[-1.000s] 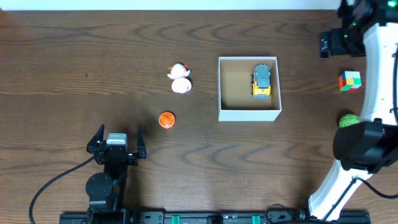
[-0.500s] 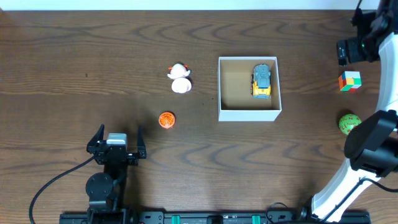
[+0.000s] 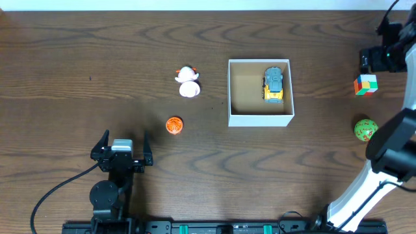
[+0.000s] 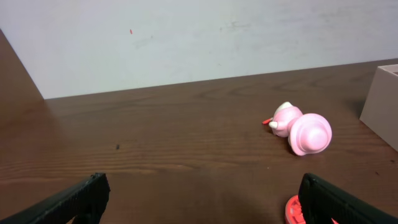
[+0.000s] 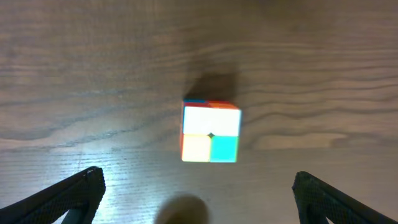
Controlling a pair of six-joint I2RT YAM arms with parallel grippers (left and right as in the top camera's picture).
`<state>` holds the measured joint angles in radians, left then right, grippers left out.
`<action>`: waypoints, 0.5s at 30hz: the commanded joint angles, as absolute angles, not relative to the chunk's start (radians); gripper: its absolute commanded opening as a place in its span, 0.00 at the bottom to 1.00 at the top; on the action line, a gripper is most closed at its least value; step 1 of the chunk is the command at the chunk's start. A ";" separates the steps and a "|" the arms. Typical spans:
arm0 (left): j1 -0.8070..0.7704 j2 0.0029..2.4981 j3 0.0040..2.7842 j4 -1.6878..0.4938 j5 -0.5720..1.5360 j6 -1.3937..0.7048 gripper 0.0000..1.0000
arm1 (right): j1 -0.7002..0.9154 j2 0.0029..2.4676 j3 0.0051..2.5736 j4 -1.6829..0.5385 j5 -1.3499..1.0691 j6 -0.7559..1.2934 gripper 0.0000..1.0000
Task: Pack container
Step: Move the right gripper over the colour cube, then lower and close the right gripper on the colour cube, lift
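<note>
Over the cube (image 5: 210,132) my right gripper (image 5: 199,190) hangs wide open, empty; left gripper (image 4: 200,199) likewise, facing perhaps a pink doll (image 4: 300,127).

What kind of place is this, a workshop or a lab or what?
Likely a robotics lab bench: a robot arm at a wooden table, small toys near a container, plain white wall behind.

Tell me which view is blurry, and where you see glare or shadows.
Right wrist view: soft all over, the cube bleached by glare on top, a dim shadow beyond it. Left wrist view: pink toy fairly sharp. Overhead view: sharp, evenly lit, the container crisp-edged.
</note>
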<state>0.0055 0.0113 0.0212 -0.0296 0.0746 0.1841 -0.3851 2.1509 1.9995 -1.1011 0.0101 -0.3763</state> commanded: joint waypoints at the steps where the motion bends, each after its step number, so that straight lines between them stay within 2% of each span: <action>1: 0.010 0.011 0.004 -0.061 0.085 0.194 0.98 | -0.386 2.210 1.995 -1.096 -0.012 -0.379 0.99; 15: 0.010 0.011 0.004 -0.061 0.085 0.194 0.98 | -0.410 2.348 1.995 -1.066 0.038 -0.344 0.99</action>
